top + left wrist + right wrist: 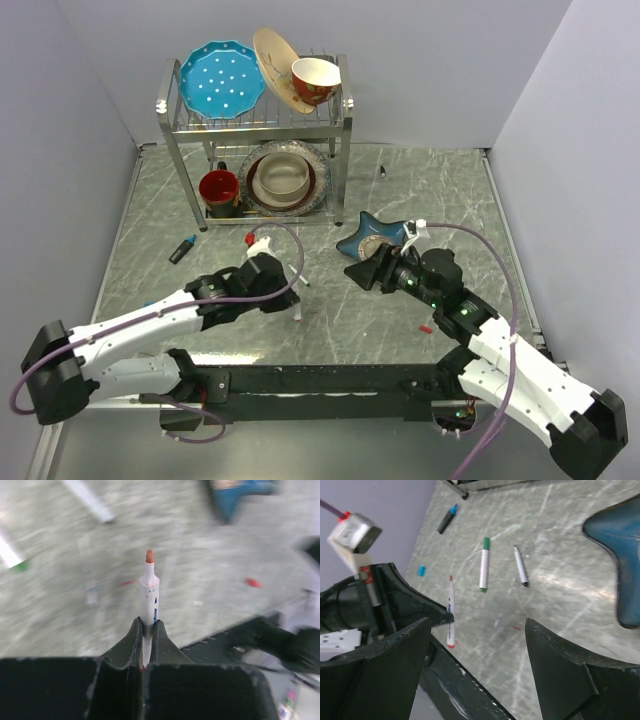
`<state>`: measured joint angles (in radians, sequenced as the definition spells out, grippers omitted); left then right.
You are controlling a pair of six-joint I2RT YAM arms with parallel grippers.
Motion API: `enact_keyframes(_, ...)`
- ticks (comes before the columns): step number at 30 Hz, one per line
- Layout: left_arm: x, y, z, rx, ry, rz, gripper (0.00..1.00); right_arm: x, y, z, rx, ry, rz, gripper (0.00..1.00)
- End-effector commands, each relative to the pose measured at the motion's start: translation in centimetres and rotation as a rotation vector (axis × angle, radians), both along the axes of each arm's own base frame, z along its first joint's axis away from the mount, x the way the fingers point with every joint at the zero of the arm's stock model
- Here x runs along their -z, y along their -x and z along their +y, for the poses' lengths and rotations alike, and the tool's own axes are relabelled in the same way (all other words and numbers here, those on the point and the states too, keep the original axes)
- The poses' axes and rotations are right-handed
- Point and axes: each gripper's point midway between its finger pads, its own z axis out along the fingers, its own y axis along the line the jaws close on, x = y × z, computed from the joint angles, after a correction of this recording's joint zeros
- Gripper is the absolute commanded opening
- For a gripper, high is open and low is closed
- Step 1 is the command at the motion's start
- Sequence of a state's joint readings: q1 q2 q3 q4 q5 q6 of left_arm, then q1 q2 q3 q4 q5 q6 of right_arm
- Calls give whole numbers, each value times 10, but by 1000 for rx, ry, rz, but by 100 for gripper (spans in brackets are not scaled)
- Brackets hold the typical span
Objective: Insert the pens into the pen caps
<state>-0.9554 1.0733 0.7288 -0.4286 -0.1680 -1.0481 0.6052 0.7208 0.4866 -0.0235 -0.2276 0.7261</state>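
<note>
Where the red pen is held: the slim white-barrelled pen with the bare red tip (149, 587) is clamped by its lower barrel between the closed fingers of the left gripper (146, 625), tip pointing away from the wrist, over the grey marbled table (460, 200).
Red cap: a tiny red plastic cap (252, 582) is seen lying on the table, apart from the pen, on the right arm's side; it is not yet picked up.
Right gripper: the right gripper (477, 625) is held with jaws wide apart and nothing between them, near the blue star-shaped dish (620, 555).
Other pens: a green-ended white pen (484, 562), a black-tipped white pen (520, 566) and a short dark marker with a blue end (446, 519) are spread on the table; a small blue cap (421, 570) lies near them.
Risk: the pen is gripped low, so it could be levered askew or slid through the fingers when a cap is pushed on. The tiny cap could be flicked away if the wide jaws are closed off-centre.
Views: the clamp on the barrel is shown clearly by both wrist views. The blue cap is made out in the right wrist view and, partly, from above. The metal dish rack (255, 110) is seen whole only from above.
</note>
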Motion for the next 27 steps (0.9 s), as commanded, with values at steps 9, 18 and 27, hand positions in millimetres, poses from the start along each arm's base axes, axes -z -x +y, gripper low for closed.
enact_keyframes(9,-67,7,-48,251,280,-207,1,-24,4,67,-181,-65,-12,76)
enact_keyframes(18,-70,15,-56,298,322,-211,1,-19,3,81,-198,-40,-9,70)
enact_keyframes(27,-79,21,-55,339,359,-250,1,-17,7,97,-261,-53,-7,38)
